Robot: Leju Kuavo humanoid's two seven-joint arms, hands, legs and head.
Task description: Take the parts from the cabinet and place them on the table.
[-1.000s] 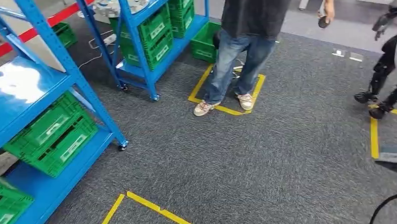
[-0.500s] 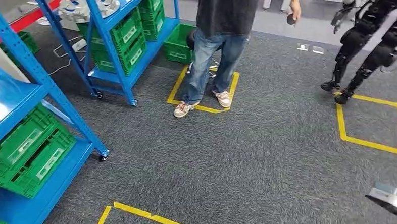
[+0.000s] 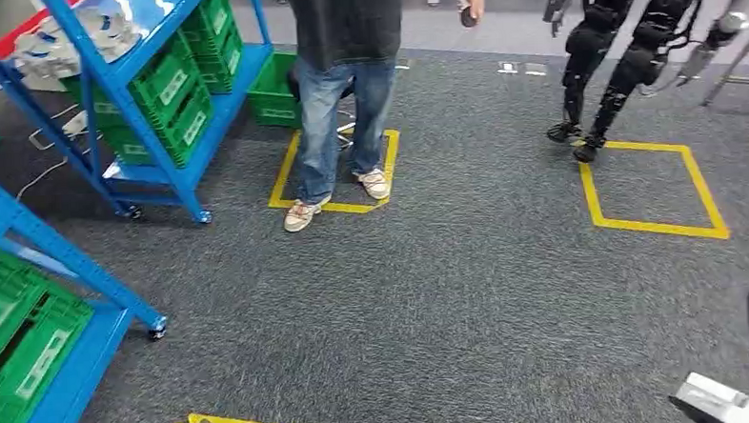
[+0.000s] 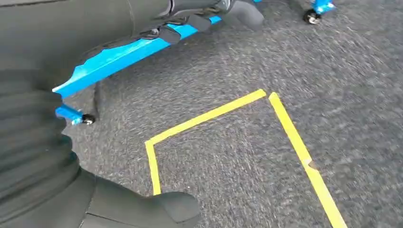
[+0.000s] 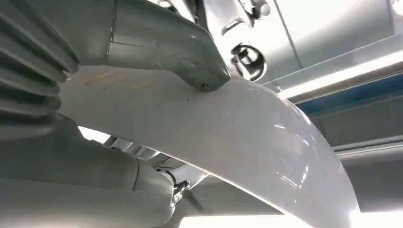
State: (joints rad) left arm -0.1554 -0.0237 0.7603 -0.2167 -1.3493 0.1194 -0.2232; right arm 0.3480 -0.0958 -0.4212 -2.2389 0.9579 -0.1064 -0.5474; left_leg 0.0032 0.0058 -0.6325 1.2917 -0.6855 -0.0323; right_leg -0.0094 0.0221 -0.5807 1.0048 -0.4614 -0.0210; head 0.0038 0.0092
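The right hand grips a smooth white part firmly, likely for carrying toward a table. The left hand hangs over carpet; its state cannot be told. Blue cabinet stands behind.

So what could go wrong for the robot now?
1. The white part is smooth and curved. It could slip out of the right hand holding it.
2. A person stands on the carpet ahead, so the robot might bump them if it walks that way.
3. The blue shelf is close on its left and could get clipped.
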